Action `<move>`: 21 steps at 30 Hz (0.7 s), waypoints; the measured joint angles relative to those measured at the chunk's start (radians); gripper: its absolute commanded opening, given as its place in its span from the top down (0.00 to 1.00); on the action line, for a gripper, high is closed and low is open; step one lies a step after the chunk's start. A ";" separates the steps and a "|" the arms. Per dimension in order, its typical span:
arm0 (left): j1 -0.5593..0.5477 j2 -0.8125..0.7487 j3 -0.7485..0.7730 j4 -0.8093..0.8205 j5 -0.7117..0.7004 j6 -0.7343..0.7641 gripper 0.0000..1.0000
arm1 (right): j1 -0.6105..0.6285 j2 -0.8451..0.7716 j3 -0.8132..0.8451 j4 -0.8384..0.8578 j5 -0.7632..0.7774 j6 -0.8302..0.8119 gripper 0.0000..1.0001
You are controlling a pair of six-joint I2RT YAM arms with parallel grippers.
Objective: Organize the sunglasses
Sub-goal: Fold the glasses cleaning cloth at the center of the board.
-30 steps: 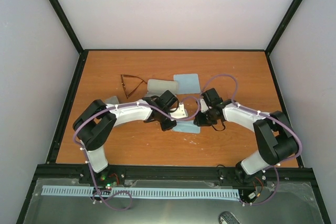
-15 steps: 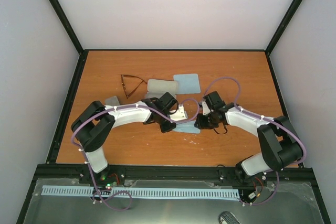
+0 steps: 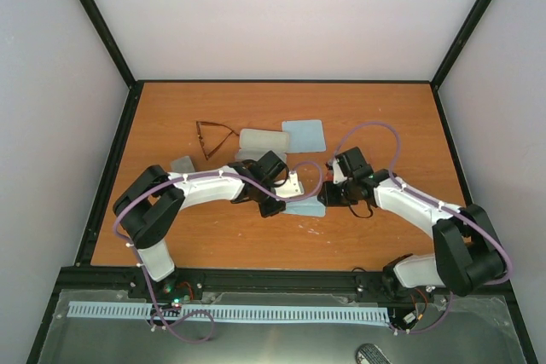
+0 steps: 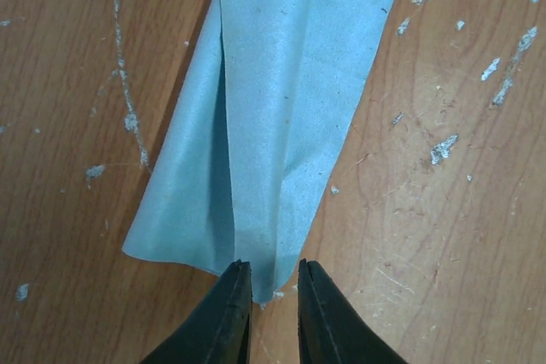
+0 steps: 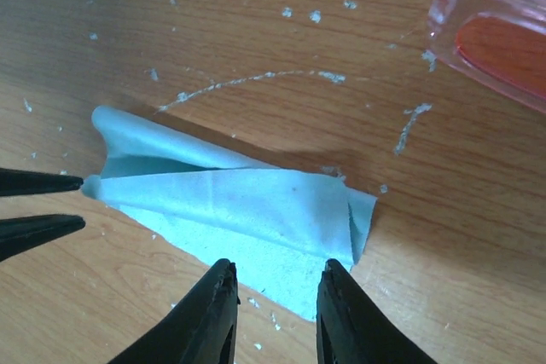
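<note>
The dark brown wire sunglasses (image 3: 213, 136) lie at the back left, away from both grippers. A pink translucent object with a red-orange shape in it (image 5: 495, 36) sits at the top right of the right wrist view; I cannot tell whether it is the red-orange pair. A folded light blue cloth (image 3: 305, 208) lies between the grippers. My left gripper (image 3: 277, 205) (image 4: 270, 268) is slightly open with the cloth's corner (image 4: 264, 291) between its tips. My right gripper (image 3: 327, 199) (image 5: 275, 268) is open at the cloth's opposite edge (image 5: 256, 210). The left fingertips (image 5: 43, 182) show apart at that view's left edge.
A grey oblong case (image 3: 263, 141) and a second light blue cloth (image 3: 304, 135) lie behind the grippers. A small grey object (image 3: 182, 164) lies by the left arm. Black frame rails (image 3: 111, 176) border the wooden table (image 3: 384, 117).
The right arm's elbow has swung right and towards the near edge, and its gripper has drawn back slightly. More of the blue cloth shows between the grippers. The left arm has barely moved.
</note>
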State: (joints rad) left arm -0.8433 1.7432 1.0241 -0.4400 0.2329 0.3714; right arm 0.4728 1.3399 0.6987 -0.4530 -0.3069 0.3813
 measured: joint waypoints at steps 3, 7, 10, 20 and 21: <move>0.000 0.000 -0.001 0.000 0.003 0.000 0.85 | 0.000 0.027 0.014 -0.004 0.023 0.006 0.83; -0.001 -0.004 -0.006 0.022 -0.026 -0.003 0.87 | 0.000 0.108 0.078 -0.002 0.055 0.003 0.87; 0.000 -0.022 -0.008 0.039 -0.051 -0.003 0.87 | 0.000 0.145 0.121 -0.001 0.068 0.000 0.87; 0.012 -0.030 -0.008 0.101 -0.089 0.004 0.87 | 0.014 0.234 0.198 0.001 0.062 -0.022 0.82; 0.012 -0.021 -0.007 0.108 -0.093 0.005 0.87 | 0.021 0.241 0.200 0.000 0.060 -0.023 0.82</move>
State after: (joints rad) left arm -0.8310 1.7226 1.0168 -0.3317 0.1394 0.3763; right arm 0.4938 1.5810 0.8989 -0.4526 -0.2466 0.3584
